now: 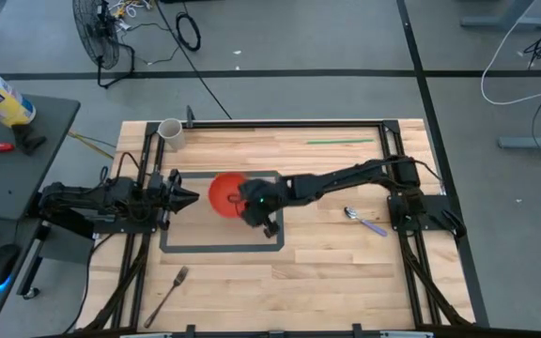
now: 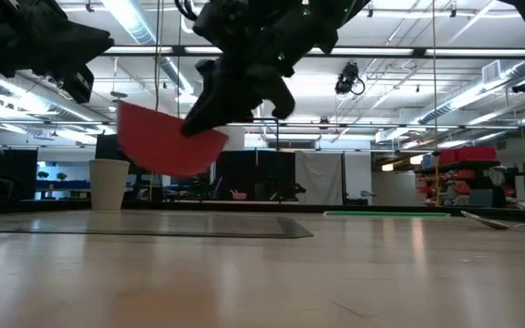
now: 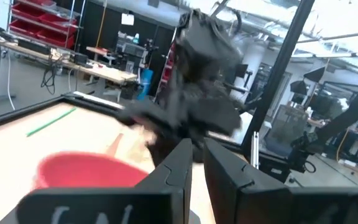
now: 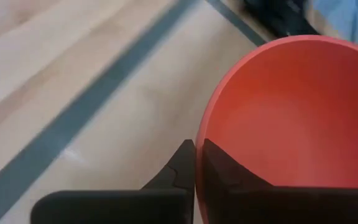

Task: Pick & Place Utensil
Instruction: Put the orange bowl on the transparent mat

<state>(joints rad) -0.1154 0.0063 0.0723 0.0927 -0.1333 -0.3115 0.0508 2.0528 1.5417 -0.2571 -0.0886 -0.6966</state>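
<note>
High view, looking straight down: a wooden table [image 1: 327, 282] with a grey taped rectangle [image 1: 222, 246] marked near its middle. The right arm reaches from the table's right side across to the rectangle, and the right gripper [image 1: 244, 203] pinches the rim of a red bowl [image 1: 224, 191] at the rectangle's upper edge. In the right wrist view the two dark fingers [image 4: 182, 163] are pressed close together with the bowl's thin rim [image 4: 199, 140] caught between them, and the bowl's smooth red inside fills much of that picture. In the low view the bowl [image 2: 162, 141] hangs tilted and clear of the table surface, held from above by the dark gripper [image 2: 210, 111].

The left arm lies along the table's left side, and the left gripper [image 1: 184, 197] points toward the bowl, just beside it. In the left wrist view its fingers [image 3: 178, 168] stand nearly together with only a narrow gap, gripping nothing, with the red bowl [image 3: 86, 171] close ahead.

The utensils lie on the table, well apart from both grippers. A spoon [image 1: 363, 220] with a purple handle rests on the right side, near the right arm's base. A fork [image 1: 166, 294] lies near the front left edge. A white cup [image 1: 171, 131] stands upright at the far left corner, and a thin green stick [image 1: 340, 142] lies near the far right edge.
</note>
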